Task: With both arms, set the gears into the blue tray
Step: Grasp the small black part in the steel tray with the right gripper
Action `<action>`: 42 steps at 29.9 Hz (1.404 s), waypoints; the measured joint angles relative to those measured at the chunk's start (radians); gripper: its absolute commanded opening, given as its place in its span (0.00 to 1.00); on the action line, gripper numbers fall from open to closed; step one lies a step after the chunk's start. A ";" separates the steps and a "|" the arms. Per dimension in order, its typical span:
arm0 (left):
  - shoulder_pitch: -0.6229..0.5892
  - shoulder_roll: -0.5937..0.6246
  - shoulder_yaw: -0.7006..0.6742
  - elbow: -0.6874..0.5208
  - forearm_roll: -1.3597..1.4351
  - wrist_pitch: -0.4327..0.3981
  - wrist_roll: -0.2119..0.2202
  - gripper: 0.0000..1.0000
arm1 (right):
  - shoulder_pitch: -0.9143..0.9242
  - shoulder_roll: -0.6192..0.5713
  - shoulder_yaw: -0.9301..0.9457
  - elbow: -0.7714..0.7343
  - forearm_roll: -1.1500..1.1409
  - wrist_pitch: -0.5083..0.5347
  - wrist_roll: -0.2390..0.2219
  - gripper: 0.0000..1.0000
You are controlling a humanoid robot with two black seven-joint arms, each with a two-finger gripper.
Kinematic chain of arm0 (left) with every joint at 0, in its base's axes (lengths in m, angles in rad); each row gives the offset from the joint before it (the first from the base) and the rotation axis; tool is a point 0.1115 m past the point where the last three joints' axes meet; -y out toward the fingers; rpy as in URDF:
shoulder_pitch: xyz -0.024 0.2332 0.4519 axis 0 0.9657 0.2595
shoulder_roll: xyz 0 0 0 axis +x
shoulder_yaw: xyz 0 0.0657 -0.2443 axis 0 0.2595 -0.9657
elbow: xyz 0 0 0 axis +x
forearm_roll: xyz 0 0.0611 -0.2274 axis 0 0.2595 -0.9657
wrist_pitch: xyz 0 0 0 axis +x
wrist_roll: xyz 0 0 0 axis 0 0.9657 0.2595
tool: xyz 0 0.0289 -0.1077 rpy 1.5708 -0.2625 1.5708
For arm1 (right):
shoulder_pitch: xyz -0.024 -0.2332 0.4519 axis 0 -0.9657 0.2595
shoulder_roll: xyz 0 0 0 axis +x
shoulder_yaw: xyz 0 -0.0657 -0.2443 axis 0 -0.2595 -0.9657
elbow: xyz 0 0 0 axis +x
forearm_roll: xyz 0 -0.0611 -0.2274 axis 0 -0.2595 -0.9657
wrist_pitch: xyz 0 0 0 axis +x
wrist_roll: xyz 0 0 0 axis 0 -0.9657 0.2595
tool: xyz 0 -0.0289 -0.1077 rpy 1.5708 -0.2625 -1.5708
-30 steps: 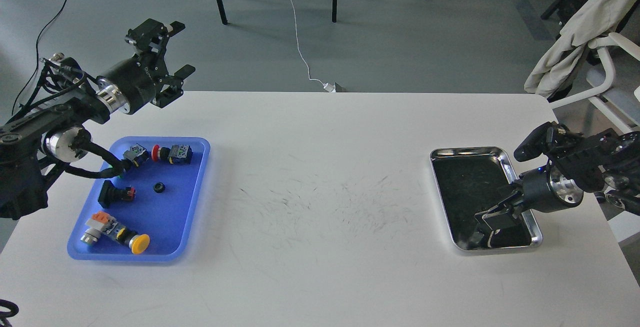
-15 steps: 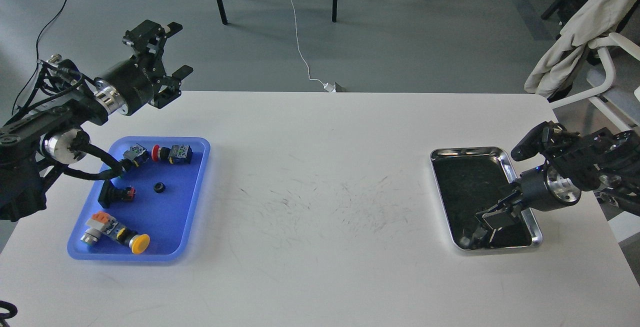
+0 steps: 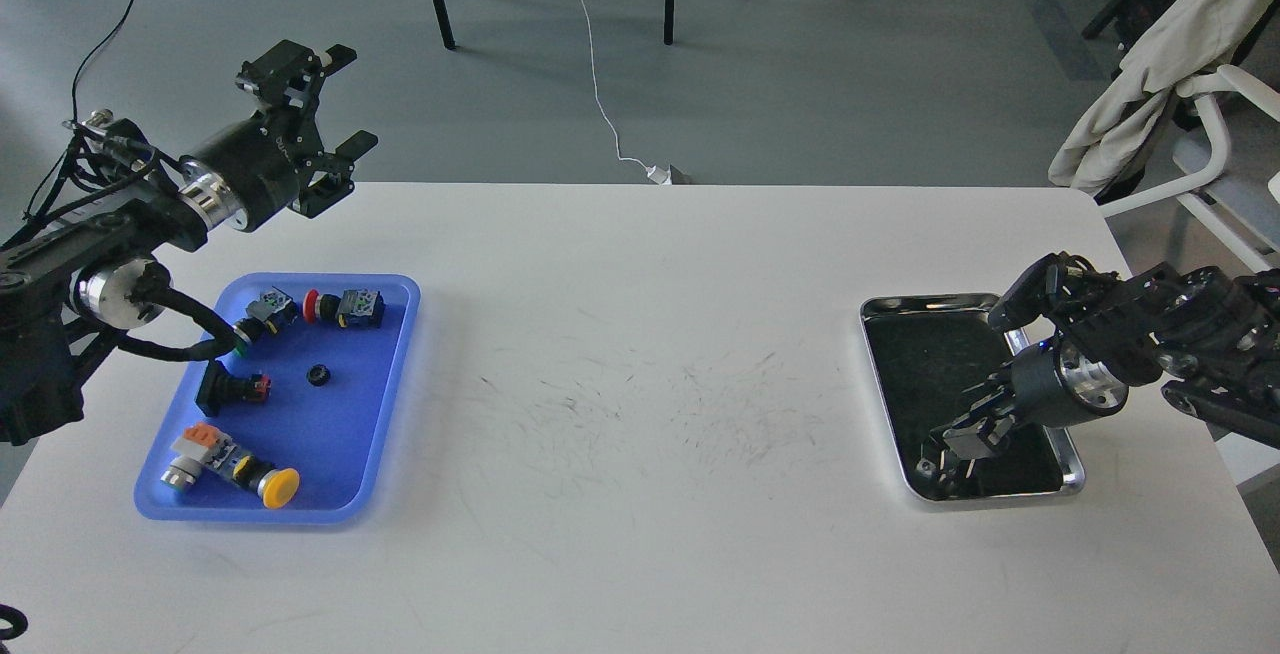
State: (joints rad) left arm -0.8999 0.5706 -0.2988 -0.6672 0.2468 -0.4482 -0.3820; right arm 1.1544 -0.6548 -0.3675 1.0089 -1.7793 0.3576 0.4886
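Since the earlier frame our right end effector [image 3: 950, 454] has slid left over the steel tray [image 3: 1072, 474], and our left end effector [image 3: 335, 99] has drawn slightly back to the left. Our right arm reaches in from the right edge, tip low in the tray's near end; we cannot tell whether its fingers are apart. Our left arm is raised beyond the bench's far left edge, fingers spread wide, holding nothing. We see a white, scuffed bench [image 3: 640, 384] with grey floor, cables and chair legs beyond. One gear [image 3: 319, 374] lies flat in the blue tray [image 3: 390, 404], among the switches, hole facing up.
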 measured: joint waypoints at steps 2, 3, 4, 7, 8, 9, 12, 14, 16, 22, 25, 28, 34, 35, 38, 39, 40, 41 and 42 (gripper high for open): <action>0.001 0.001 0.000 0.000 0.000 0.000 0.000 0.99 | 0.001 0.005 0.000 0.001 0.000 0.002 0.000 0.59; 0.001 0.001 0.000 0.000 0.000 0.000 0.000 0.99 | 0.002 0.006 -0.001 0.001 -0.001 0.002 0.000 0.59; 0.001 0.001 0.000 0.001 0.000 0.000 0.000 0.99 | 0.002 0.007 -0.001 0.002 -0.002 0.004 0.000 0.59; 0.001 0.002 0.000 0.001 0.000 0.000 0.000 0.99 | 0.007 0.008 -0.014 0.002 -0.003 0.009 0.000 0.59; 0.001 0.002 0.001 0.001 0.000 0.000 0.000 0.99 | 0.011 0.008 -0.021 0.003 -0.003 0.015 0.000 0.59; 0.001 0.003 0.001 0.001 0.000 0.000 0.000 0.99 | 0.015 0.008 -0.029 0.004 -0.003 0.020 0.000 0.59; 0.001 0.003 0.001 0.001 0.000 0.000 0.000 0.99 | 0.028 0.007 -0.041 0.005 -0.003 0.032 0.000 0.58; 0.001 0.003 0.001 0.001 0.000 0.000 0.000 0.99 | 0.032 0.007 -0.043 0.006 -0.004 0.036 0.000 0.58; 0.001 0.003 0.001 0.001 0.000 0.001 0.000 0.99 | 0.035 0.007 -0.044 0.006 -0.004 0.038 0.000 0.58; 0.003 0.004 0.001 0.006 0.000 0.001 0.000 0.99 | 0.039 0.007 -0.046 0.004 -0.013 0.040 0.000 0.50; 0.005 0.004 0.001 0.006 0.000 0.001 0.000 0.99 | 0.039 0.007 -0.046 0.004 -0.022 0.041 0.000 0.44; 0.005 0.005 0.001 0.007 0.000 0.000 0.000 0.99 | 0.040 0.007 -0.046 0.003 -0.024 0.048 0.000 0.39; 0.007 0.005 0.001 0.008 0.000 0.000 0.000 0.99 | 0.041 0.007 -0.046 0.003 -0.027 0.060 0.000 0.27; 0.007 0.005 0.001 0.008 0.000 0.000 0.000 0.99 | 0.041 0.007 -0.046 0.003 -0.028 0.062 0.000 0.25; 0.007 0.005 0.001 0.008 0.001 0.000 0.000 0.99 | 0.042 0.007 -0.046 0.002 -0.038 0.066 0.001 0.20; 0.007 0.005 0.001 0.008 0.001 0.000 0.000 0.99 | 0.042 0.008 -0.046 0.002 -0.040 0.067 0.001 0.17; 0.007 0.005 0.001 0.008 0.001 0.000 0.000 0.99 | 0.041 0.008 -0.046 0.002 -0.041 0.067 0.001 0.13; 0.008 0.005 0.001 0.008 0.001 0.000 0.000 0.99 | 0.041 0.009 -0.046 0.002 -0.042 0.067 0.001 0.10; 0.008 0.005 0.001 0.008 0.001 0.000 0.000 0.99 | 0.041 0.009 -0.045 0.002 -0.043 0.068 0.001 0.04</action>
State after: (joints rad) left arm -0.8915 0.5753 -0.2976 -0.6595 0.2480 -0.4479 -0.3820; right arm 1.1953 -0.6460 -0.4128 1.0105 -1.8219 0.4254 0.4894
